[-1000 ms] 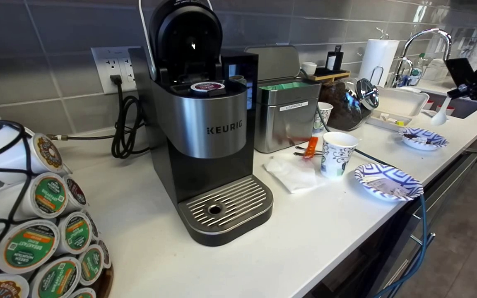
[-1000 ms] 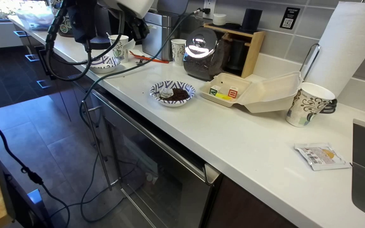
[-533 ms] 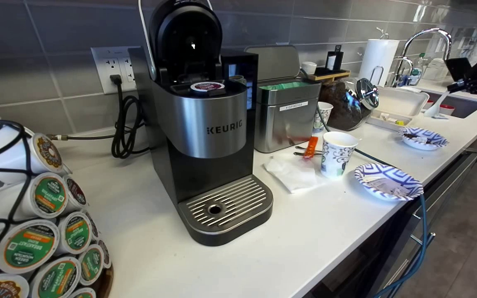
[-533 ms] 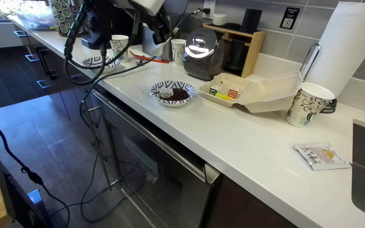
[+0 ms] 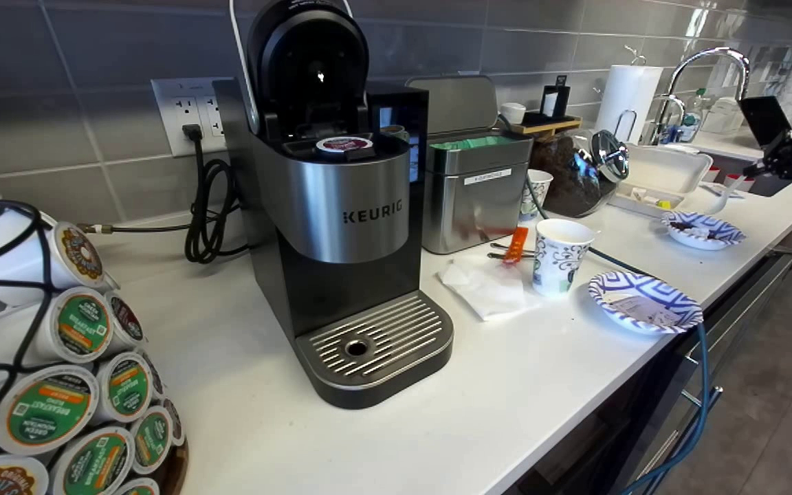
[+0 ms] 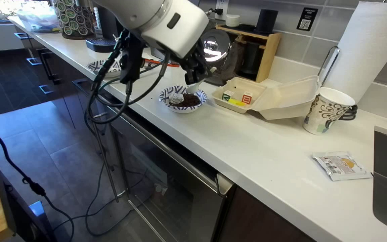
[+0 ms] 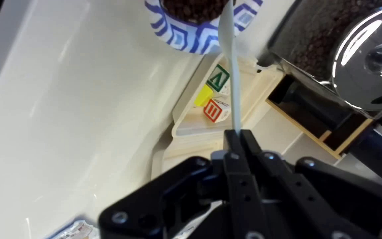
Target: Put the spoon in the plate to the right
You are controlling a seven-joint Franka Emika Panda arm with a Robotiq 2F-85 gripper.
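The white spoon (image 7: 232, 66) is held by its handle in my shut gripper (image 7: 238, 133) in the wrist view. Its bowl end points at the plate (image 7: 177, 37) with the blue patterned rim, overlapping that rim. The plate also shows in both exterior views (image 5: 702, 239) (image 6: 185, 109), with dark beans and a crumpled clear piece in it. In an exterior view the spoon (image 6: 192, 88) hangs tilted from the gripper (image 6: 196, 71) at the plate's back rim. In an exterior view the spoon (image 5: 719, 201) is at the plate's far edge, below the gripper (image 5: 757, 169). I cannot tell whether it touches the plate.
An open takeout box (image 6: 260, 97) with letter blocks stands beside the plate. A glass bean jar (image 5: 568, 172) and wooden stand (image 6: 264, 57) are behind. A larger-looking patterned plate (image 5: 643, 306), a paper cup (image 5: 561, 258) and a coffee maker (image 5: 341, 227) stand further along the counter.
In an exterior view the arm has moved right and down along the counter, carrying the spoon from near the larger-looking plate to the bean plate. The spoon stays gripped. The plates have not moved.
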